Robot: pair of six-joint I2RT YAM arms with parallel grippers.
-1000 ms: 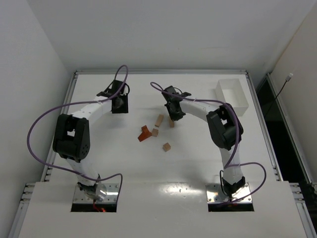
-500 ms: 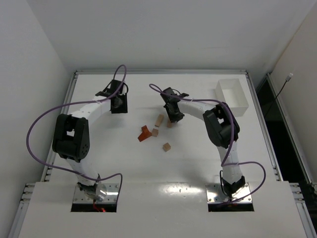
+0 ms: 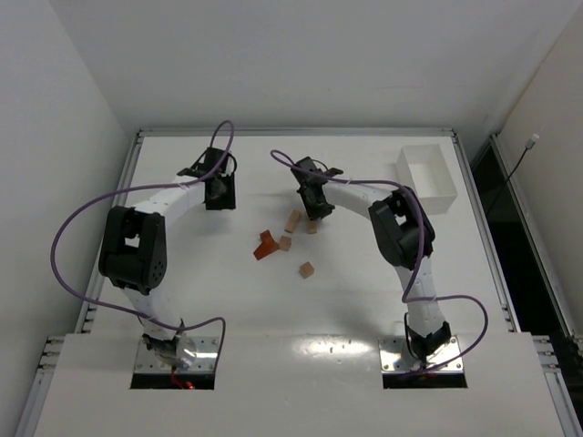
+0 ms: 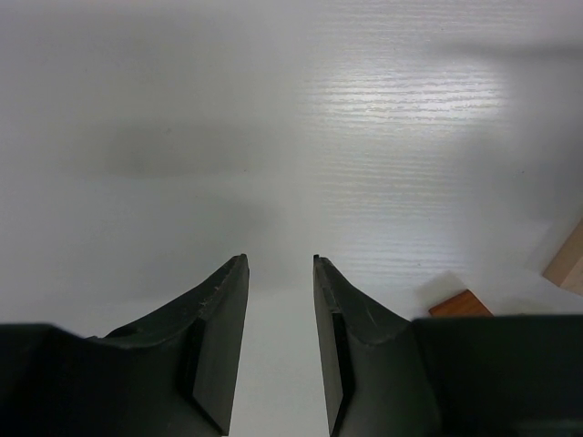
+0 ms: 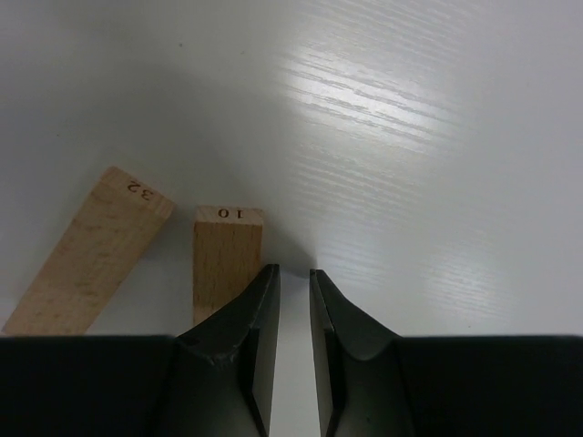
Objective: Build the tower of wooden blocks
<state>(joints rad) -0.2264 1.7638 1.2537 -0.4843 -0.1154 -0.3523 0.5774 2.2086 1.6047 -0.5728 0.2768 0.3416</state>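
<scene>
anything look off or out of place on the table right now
Nothing damaged or spilled. The wood blocks lie scattered flat mid-table, no tower started. The right gripper has its jaws nearly closed on nothing, beside the block marked 10 rather than around it.

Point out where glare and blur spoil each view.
Top external: evenly lit and sharp, arms casting soft shadows on the table. Left wrist: bright glare patch upper right, fingers soft. Right wrist: streaky glare at top, block numbered 10 still legible.
</scene>
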